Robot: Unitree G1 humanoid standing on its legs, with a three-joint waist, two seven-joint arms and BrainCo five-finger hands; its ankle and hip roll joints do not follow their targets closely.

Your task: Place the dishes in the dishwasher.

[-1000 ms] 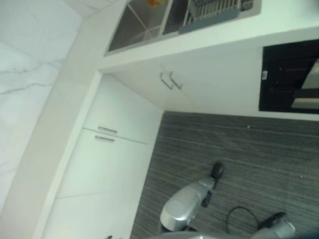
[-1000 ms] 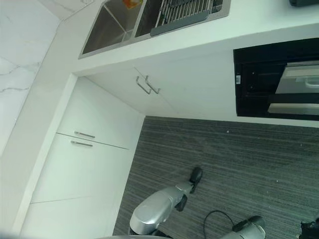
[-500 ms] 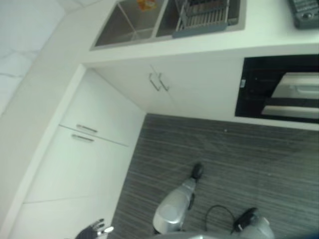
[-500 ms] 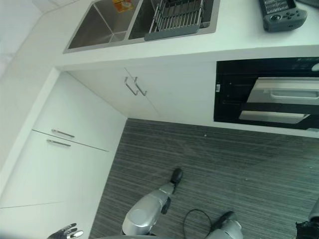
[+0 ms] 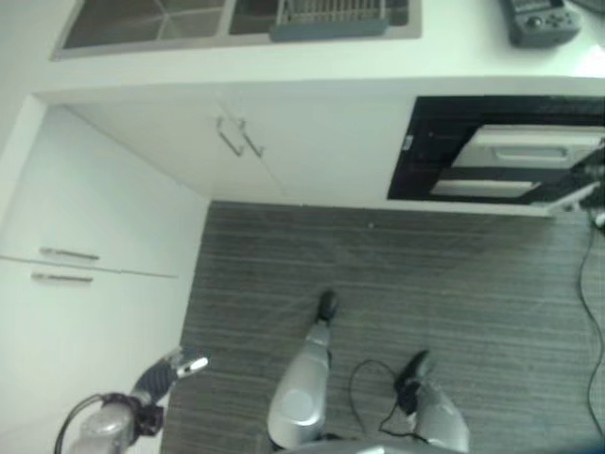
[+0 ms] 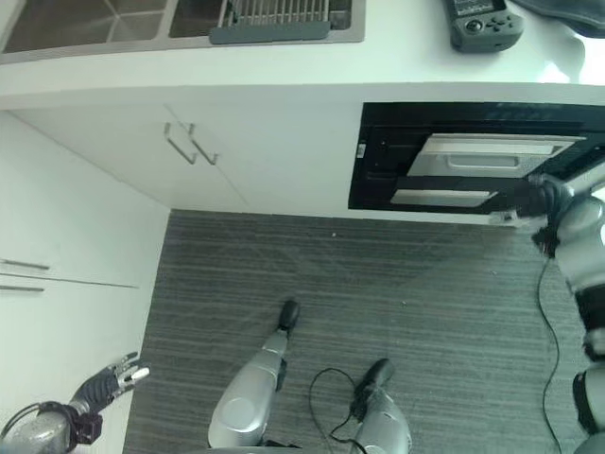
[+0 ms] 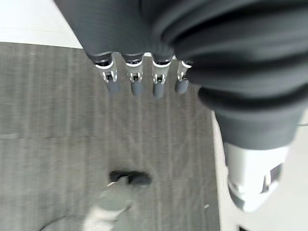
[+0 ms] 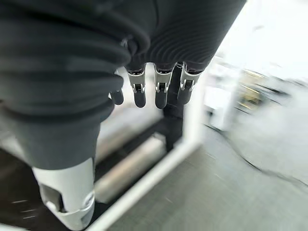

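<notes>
Looks down on a grey striped floor (image 6: 425, 284) before white cabinets (image 6: 265, 151) under a long white worktop (image 6: 397, 66)

Faces a dishwasher (image 6: 454, 156) set as a dark recess under the worktop, with a pale front panel tilted outward, seemingly partly open; long axis of that panel parallel to the worktop edge, opening turned toward the floor side

Finds a steel sink (image 6: 85, 19) let into the worktop well to the left of the dishwasher, and in its nearer basin a grey dish rack (image 6: 274, 14), long axis also along the worktop edge

Cannot make out any dishes, neither in the rack nor in the dishwasher

Notes a dark controller (image 6: 482, 21) on the worktop, above the dishwasher

Holds the right robot hand (image 6: 541, 197) just at the dishwasher's right front edge, fingers (image 8: 161, 94) straight and relaxed, gripping nothing; cannot tell whether touching the pale edge or just beside it

Holds the left robot hand (image 6: 112, 380) low over the floor by the left cabinets, well apart from sink and dishwasher, fingers (image 7: 137, 82) straight, empty too

Places the rack up and to the left of the right robot hand, up and to the right of the left one; judges the right arm far nearer the dishwasher, neither close to the rack

Fits, with both hands bare, either a stage with dishes yet to load or one with them already inside
</notes>
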